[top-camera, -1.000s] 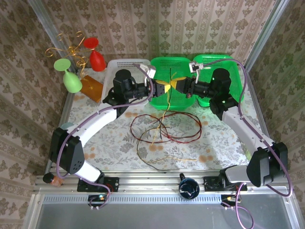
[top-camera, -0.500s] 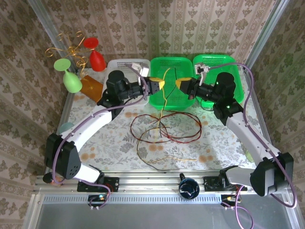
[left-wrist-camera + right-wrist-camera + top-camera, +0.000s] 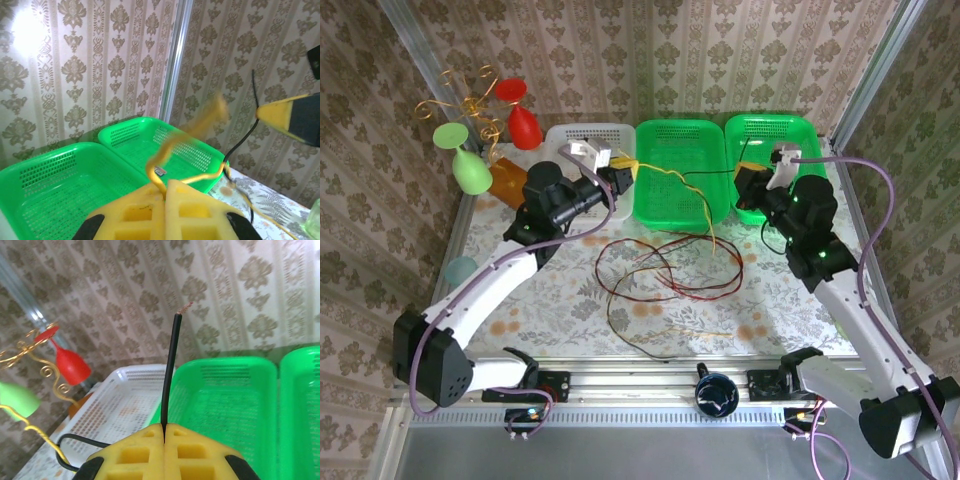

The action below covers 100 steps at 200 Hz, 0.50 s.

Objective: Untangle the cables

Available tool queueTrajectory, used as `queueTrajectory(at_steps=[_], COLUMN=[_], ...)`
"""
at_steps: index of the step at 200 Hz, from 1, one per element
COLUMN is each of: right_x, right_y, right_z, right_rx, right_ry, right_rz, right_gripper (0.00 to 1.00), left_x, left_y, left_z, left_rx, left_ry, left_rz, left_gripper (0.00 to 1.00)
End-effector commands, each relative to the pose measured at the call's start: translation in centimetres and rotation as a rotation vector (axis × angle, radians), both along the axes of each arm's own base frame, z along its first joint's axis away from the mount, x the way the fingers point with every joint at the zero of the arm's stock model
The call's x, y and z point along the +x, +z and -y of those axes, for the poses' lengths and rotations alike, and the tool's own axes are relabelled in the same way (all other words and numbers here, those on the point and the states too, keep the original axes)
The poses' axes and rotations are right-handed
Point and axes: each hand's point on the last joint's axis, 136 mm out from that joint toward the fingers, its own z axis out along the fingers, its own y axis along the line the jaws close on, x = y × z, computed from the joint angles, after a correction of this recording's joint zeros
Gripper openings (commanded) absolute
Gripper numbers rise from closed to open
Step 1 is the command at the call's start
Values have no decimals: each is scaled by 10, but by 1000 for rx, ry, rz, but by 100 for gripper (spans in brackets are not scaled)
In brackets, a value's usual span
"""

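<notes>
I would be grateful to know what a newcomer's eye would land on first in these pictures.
The two raised grippers stand out: the left gripper pinches a yellow cable and the right gripper a black cable, by the bright green baskets at the back. Nearer the arm bases, red loops sprawl on the floral table.

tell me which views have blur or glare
left wrist: the yellow cable is smeared above the left gripper, and glare washes out the wallpaper top left; right wrist: the black cable in the right gripper is crisp, the background softer; top external: evenly lit, sharp
</notes>
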Motion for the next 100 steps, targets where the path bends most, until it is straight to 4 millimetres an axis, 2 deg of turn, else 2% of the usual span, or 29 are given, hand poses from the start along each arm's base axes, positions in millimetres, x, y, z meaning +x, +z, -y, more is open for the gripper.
queueTrajectory(at_steps=[1, 30, 68, 71, 81, 100], right_x=[-1, -8, -15, -15, -17, -18], right_y=[8, 20, 17, 17, 15, 14], right_z=[45, 52, 56, 57, 58, 56], right_rx=[-59, -66, -85, -85, -82, -76], right_ry=[-208, -215, -222, -224, -227, -215], right_rz=[42, 73, 67, 67, 64, 62], right_gripper=[0, 0, 0, 0, 0, 0], left_x=[9, 7, 3, 7, 8, 7], left_y=[-4, -4, 9, 10, 13, 17], left_z=[-22, -31, -52, -61, -70, -77], left_rx=[33, 32, 7, 3, -12, -28], left_ry=[113, 129, 163, 189, 206, 217], left_rz=[18, 13, 17, 15, 12, 12], left_gripper=[0, 0, 0, 0, 0, 0])
